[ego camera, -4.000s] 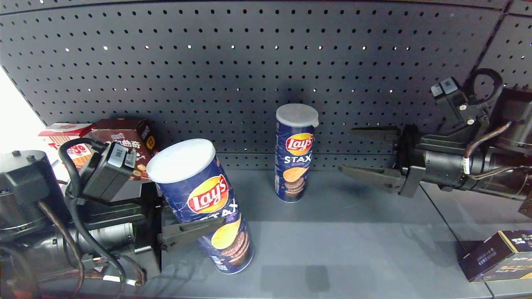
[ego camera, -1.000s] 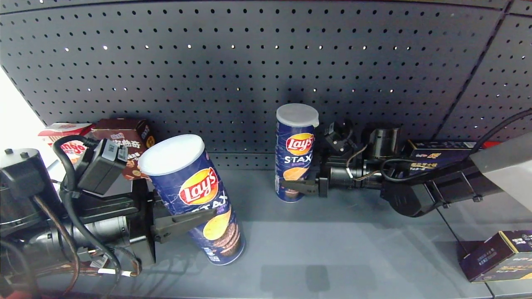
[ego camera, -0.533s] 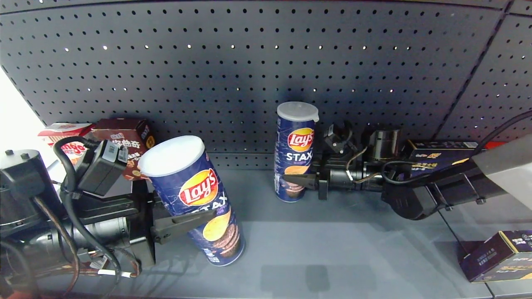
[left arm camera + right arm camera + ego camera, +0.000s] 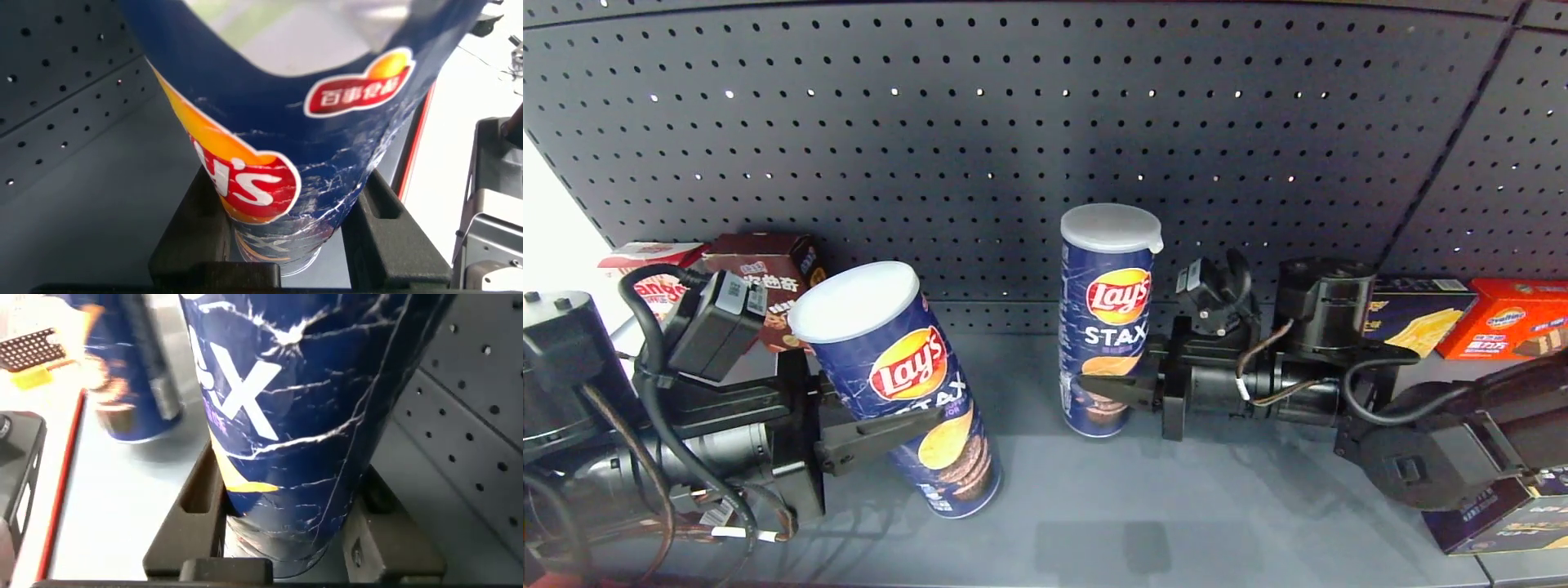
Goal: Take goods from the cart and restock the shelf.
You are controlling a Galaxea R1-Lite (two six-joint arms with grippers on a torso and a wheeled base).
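blue tilted can [image 4: 894,384] is being clamped by the left hand [image 4: 907,412] near the shelf [image 4: 1217,506] front — the right hand [image 4: 1107,385] is clasping an upright can [image 4: 1107,318] farther back, toward the pegboard [image 4: 1013,122].

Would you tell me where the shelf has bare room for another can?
The widest bare patch of shelf is at the front, between the tilted left can and the dark box at front right. A narrower gap lies by the pegboard between left can and right can. Both rear corners are crowded: brown box left, orange box right.
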